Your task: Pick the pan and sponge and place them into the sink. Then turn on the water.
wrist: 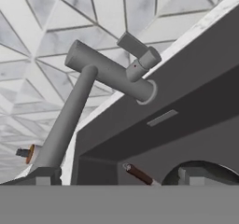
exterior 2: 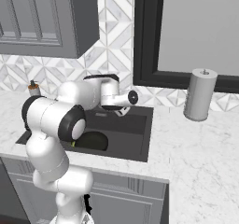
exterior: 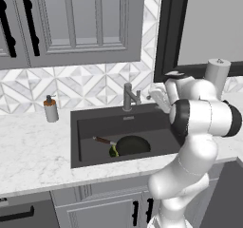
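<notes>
Down in the sink [exterior: 95,122], pan [exterior: 133,145] lies near the front wall, handle pointing left; sponge [exterior: 113,151] is a yellow-green sliver at its left rim, mostly hidden. Claw [wrist: 116,176] released, tips wide apart, close before the faucet [wrist: 109,71]. Pan partly cut off in hand view. Soap dispenser [exterior: 51,109] stands on worktop [exterior: 33,151].

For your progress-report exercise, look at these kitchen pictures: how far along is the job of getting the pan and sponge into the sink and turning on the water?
Done: the pan lies in the sink, with the sponge tucked against its rim. In hand: nothing is held; the open hand faces the tap. Left: turning on the water; no stream falls from the spout.
</notes>
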{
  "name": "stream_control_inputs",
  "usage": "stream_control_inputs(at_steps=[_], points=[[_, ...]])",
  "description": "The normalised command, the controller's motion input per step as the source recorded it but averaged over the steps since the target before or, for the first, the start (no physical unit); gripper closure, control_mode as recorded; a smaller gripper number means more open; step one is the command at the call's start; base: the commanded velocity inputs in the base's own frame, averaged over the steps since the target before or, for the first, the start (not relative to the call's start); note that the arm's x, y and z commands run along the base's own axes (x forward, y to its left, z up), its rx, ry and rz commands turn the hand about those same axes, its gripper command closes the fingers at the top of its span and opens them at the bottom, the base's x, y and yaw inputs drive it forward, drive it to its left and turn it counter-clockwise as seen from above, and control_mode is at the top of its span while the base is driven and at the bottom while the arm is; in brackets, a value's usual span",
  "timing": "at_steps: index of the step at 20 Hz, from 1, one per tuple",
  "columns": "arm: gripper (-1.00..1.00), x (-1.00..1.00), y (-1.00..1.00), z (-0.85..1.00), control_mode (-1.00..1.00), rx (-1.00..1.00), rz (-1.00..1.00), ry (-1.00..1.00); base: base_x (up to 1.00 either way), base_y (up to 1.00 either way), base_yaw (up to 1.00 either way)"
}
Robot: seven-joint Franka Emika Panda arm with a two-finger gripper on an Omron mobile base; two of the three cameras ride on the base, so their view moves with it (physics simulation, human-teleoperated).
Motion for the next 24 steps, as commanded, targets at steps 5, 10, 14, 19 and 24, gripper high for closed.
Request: stream_control_inputs(at_steps=[5,10,14,19,24], points=[[-1.00,0.26,0.14,0.00,-1.00,0.00,0.00,0.00,0.00,0.00,0.00],[-1.00,0.27,0.00,-0.07,-1.00,0.00,0.00,0.00,0.00,0.00,0.00],[-1.00,0.34,0.00,-0.11,-1.00,0.00,0.00,0.00,0.00,0.00,0.00],[-1.00,0.30,0.00,-0.15,-1.00,0.00,0.00,0.00,0.00,0.00,0.00],[-1.00,0.25,0.00,-0.19,-1.00,0.00,0.00,0.00,0.00,0.00,0.00]])
